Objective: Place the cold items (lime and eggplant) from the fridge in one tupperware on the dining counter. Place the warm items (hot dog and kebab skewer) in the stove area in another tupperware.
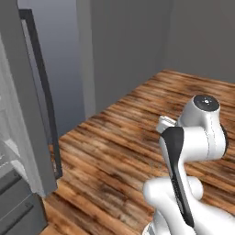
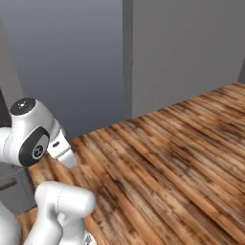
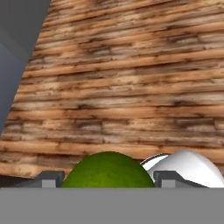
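The lime (image 3: 108, 169) sits at the bottom centre of the hand view, a green dome wedged between the two dark fingertips (image 3: 49, 178) that rise on either side of it. The gripper (image 3: 107, 180) is clamped on the fruit, jaws wide because the lime is wide, and the fruit hangs above the wooden floor (image 3: 131, 87), which spreads across the upper part of that view.

In the left base view the white arm (image 1: 193, 151) folds up at the lower right, the open fridge (image 1: 27, 137) stands along the left edge, and its dark door edge (image 1: 43, 92) runs down the upper left. Grey walls (image 2: 182, 52) close off the top of the right base view. Neither the dining counter nor any tupperware can be made out, so my judgement is that the carry is still to be finished.

The risks, as I judge them:
- The lime is round and smooth, so it may roll out of the pads if the base jolts or turns sharply, and then drop to the floor and roll away.
- A wide swing of the arm beside the fridge could clip the door.
- Squeezing harder could pop the fruit forward out of the grip.
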